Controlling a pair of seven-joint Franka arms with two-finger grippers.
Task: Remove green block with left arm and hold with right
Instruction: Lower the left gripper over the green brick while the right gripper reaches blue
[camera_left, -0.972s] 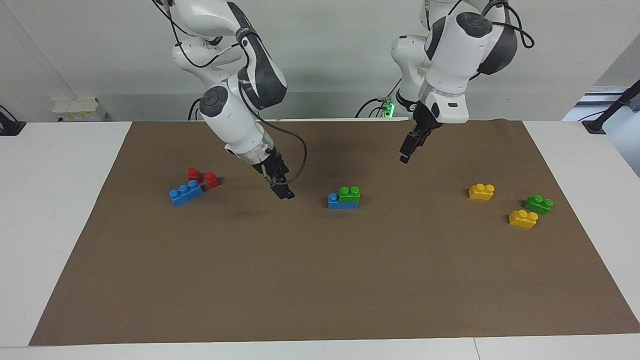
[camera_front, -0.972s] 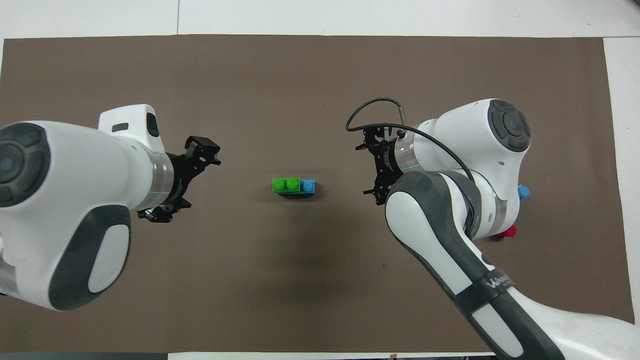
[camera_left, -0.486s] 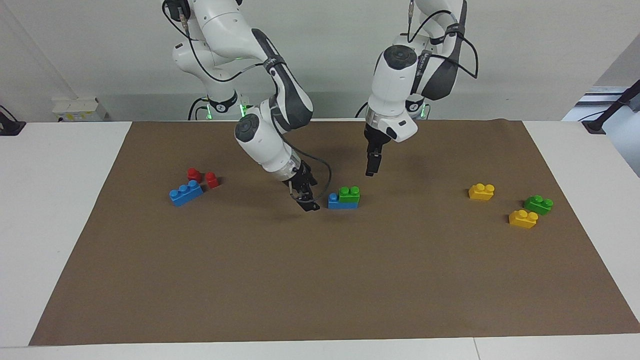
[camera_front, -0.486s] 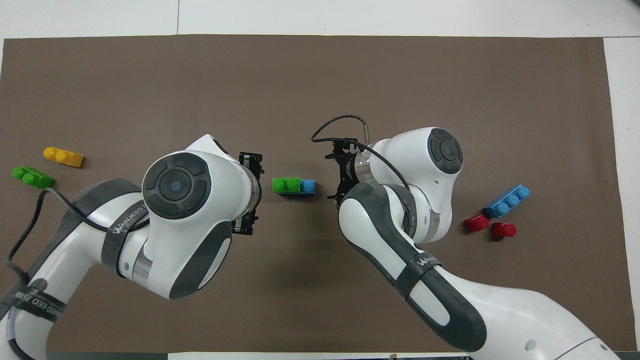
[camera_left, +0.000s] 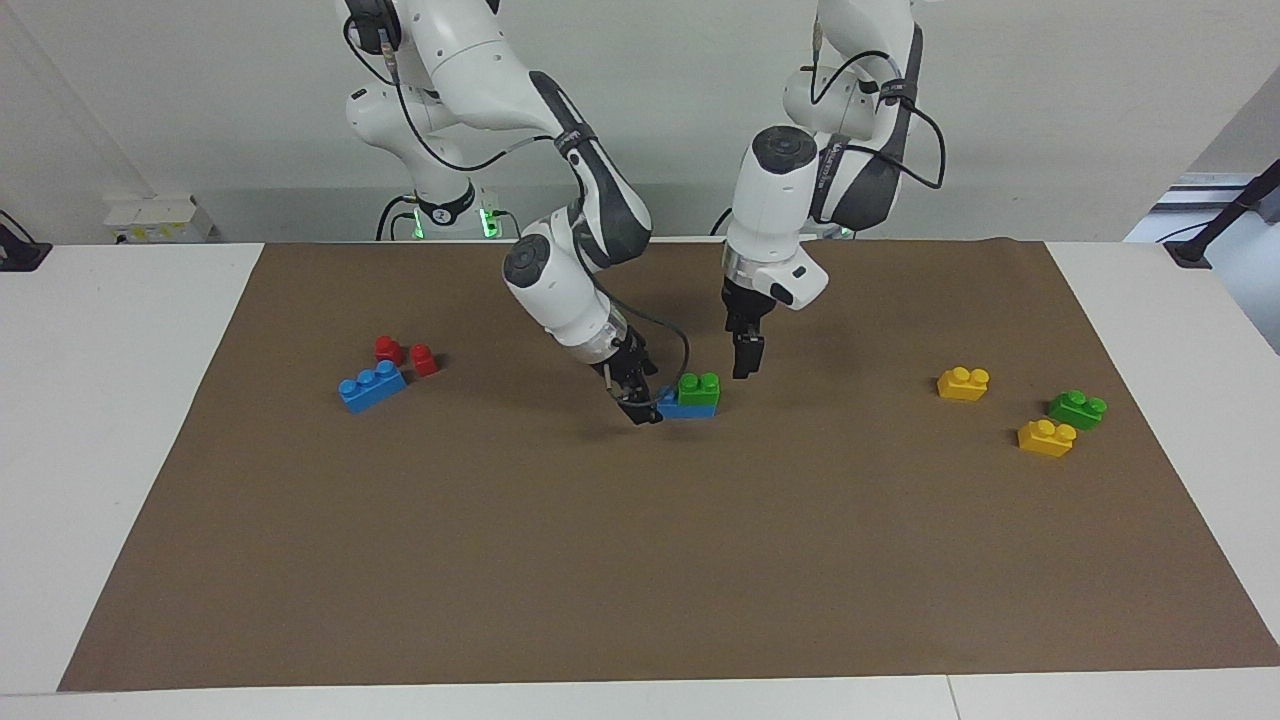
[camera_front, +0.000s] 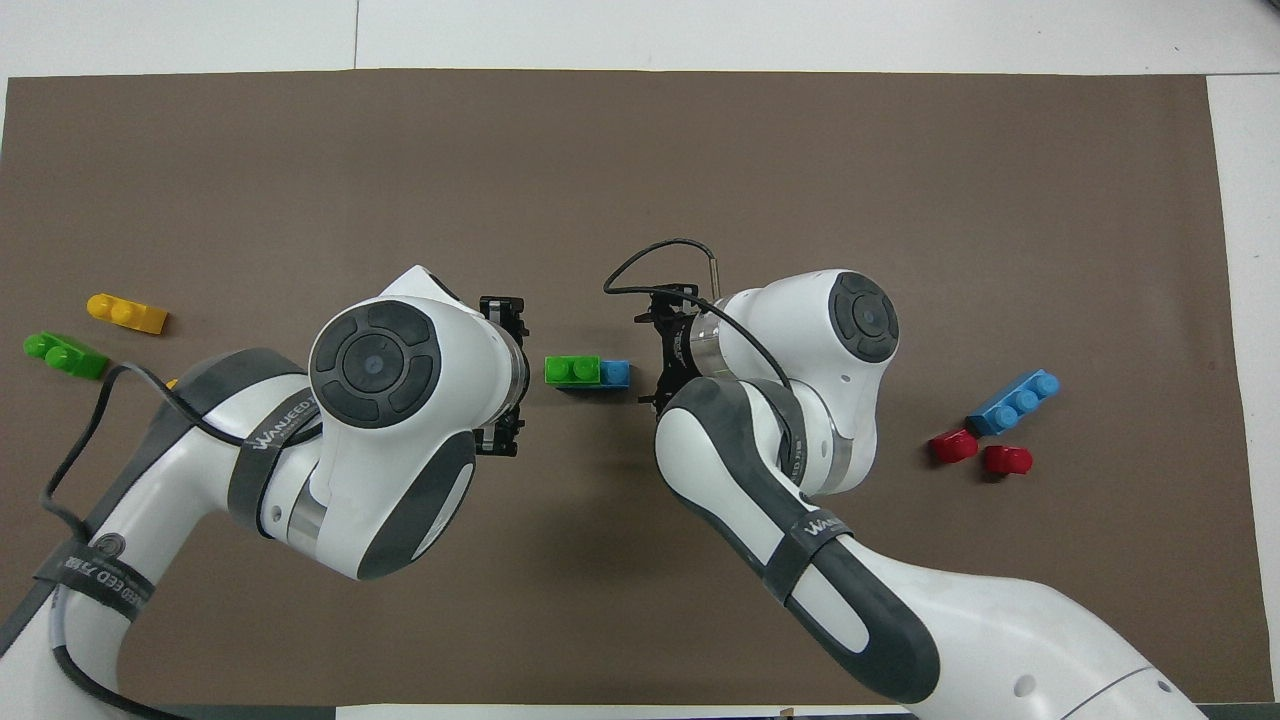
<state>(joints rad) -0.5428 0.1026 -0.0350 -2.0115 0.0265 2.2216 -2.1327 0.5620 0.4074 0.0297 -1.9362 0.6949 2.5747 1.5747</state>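
Green on blue: the green block (camera_left: 698, 387) sits pressed onto one end of a blue brick (camera_left: 686, 408) at the middle of the brown mat (camera_left: 640, 560), and the pair's long axis runs from one arm's end of the table toward the other. The right gripper (camera_left: 642, 409) is down at mat level, at the bare blue end of the pair, just beside or touching it (contact cannot be confirmed); its jaws stand fully open. The left gripper (camera_left: 744, 358) hangs just above and beside the green end, apart from it, its jaws likewise fully open. The stack thus lies between the two grippers, each facing one short end. Judged from this layout, the right gripper is placed to brace the blue base while the left must drop onto the green block and pull it upward off the studs.
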